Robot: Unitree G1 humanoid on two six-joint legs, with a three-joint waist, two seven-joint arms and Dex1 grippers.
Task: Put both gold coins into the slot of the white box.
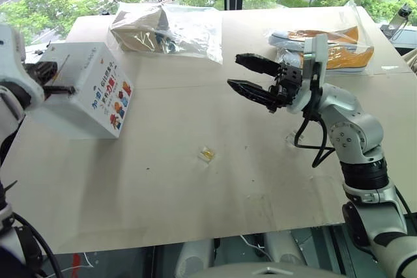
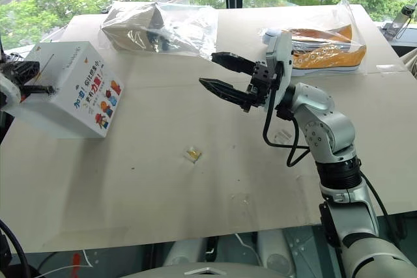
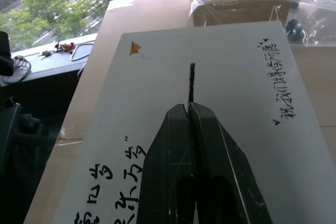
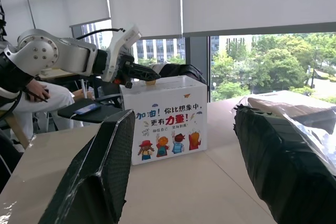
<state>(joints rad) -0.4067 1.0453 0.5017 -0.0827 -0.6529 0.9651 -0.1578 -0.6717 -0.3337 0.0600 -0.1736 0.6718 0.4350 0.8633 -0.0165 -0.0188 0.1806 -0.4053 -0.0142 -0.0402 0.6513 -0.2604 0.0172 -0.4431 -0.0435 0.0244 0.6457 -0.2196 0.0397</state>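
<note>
Left hand [image 3: 190,109] pressed together over slot [image 3: 191,81]; right hand [image 1: 251,75] spread, raised.

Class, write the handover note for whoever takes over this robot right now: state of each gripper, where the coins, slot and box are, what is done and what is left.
Left gripper: shut, fingertips over the near end of the slot on top of the white box. Whether it holds a coin cannot be seen.
Right gripper: open, empty, raised over mid-table, pointing toward the box.
One gold coin lies on the table in a small clear holder, between the box and the right arm.
The second coin: possibly pinched or already dropped in.
Left: confirm the first coin, then pick up and insert the one on the table.
</note>
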